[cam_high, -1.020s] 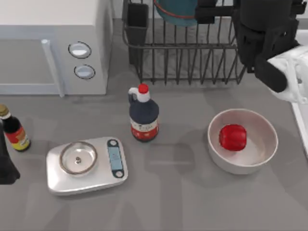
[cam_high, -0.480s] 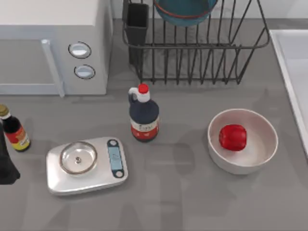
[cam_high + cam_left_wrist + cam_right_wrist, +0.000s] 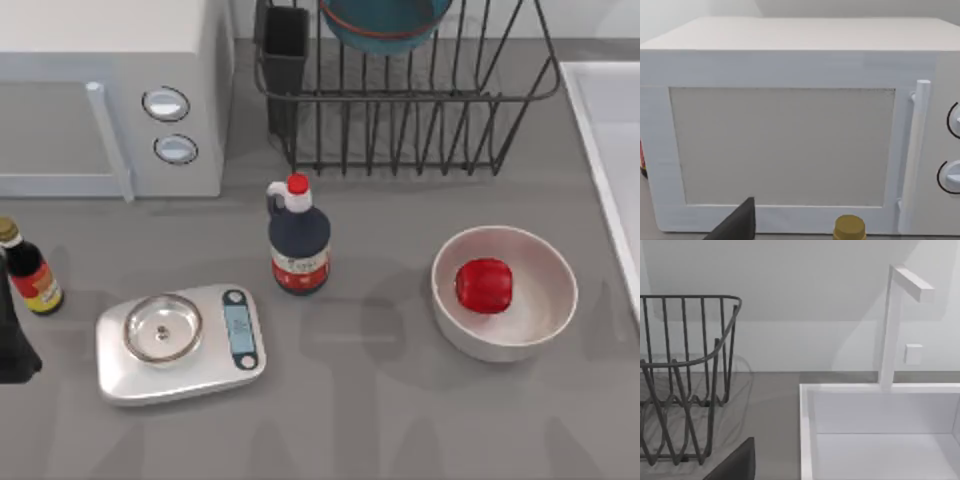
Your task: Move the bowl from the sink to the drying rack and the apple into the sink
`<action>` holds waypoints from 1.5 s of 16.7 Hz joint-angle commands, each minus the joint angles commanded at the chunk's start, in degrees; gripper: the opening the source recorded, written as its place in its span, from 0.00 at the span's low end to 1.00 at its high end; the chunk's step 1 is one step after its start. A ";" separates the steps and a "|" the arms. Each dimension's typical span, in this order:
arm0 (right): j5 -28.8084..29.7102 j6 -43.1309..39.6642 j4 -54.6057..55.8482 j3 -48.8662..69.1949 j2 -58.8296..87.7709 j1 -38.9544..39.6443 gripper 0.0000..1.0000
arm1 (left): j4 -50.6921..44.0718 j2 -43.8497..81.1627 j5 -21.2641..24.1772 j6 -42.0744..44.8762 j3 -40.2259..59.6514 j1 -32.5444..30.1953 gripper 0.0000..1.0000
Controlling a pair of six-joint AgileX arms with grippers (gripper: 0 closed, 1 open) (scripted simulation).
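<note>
The bowl (image 3: pixel 383 25) sits in the drying rack (image 3: pixel 405 95) at the far edge of the table, cut off by the frame so that just its lower curve with the reddish band shows; whether it stands upright or leans against the bars cannot be told. The rack's black cup (image 3: pixel 285 45) stands at its left corner. From the right wrist view the rack's end bars (image 3: pixel 687 375) rise beside the sink (image 3: pixel 880 430), whose basin holds nothing, with a white faucet (image 3: pixel 895 325) standing at its back rim. The sink's rim (image 3: pixel 600 150) runs along the table's right edge.

The apple (image 3: pixel 484 285) lies in the white bowl (image 3: pixel 505 293), a little left of the middle (it is round, with no clear long axis).

A dark bottle (image 3: pixel 298 240) with a red cap stands upright near a scale (image 3: pixel 180 342). A small bottle (image 3: pixel 28 270) stands by the microwave (image 3: pixel 110 95).

The left arm (image 3: pixel 12 340) is parked at the left edge; its fingers' state cannot be told.
</note>
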 joint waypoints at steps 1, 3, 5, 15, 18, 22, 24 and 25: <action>-0.94 -0.05 -0.30 -2.24 -3.12 -0.62 1.00 | 0.00 0.00 0.00 0.00 0.00 0.00 1.00; -2.30 -0.12 -0.56 -5.55 -7.65 -1.42 1.00 | 0.00 0.00 0.00 0.00 0.00 0.00 1.00; -2.91 -0.16 -0.57 -7.12 -9.88 -1.69 1.00 | 0.00 0.00 0.00 0.00 0.00 0.00 1.00; -2.98 -0.16 -0.56 -7.30 -10.15 -1.71 1.00 | 0.00 0.00 0.00 0.00 0.00 0.00 1.00; -2.98 -0.16 -0.56 -7.30 -10.15 -1.71 1.00 | 0.00 0.00 0.00 0.00 0.00 0.00 1.00; -2.98 -0.16 -0.56 -7.30 -10.15 -1.71 1.00 | 0.00 0.00 0.00 0.00 0.00 0.00 1.00; -2.98 -0.16 -0.56 -7.30 -10.15 -1.71 1.00 | 0.00 0.00 0.00 0.00 0.00 0.00 1.00; -2.98 -0.16 -0.56 -7.30 -10.15 -1.71 1.00 | 0.00 0.00 0.00 0.00 0.00 0.00 1.00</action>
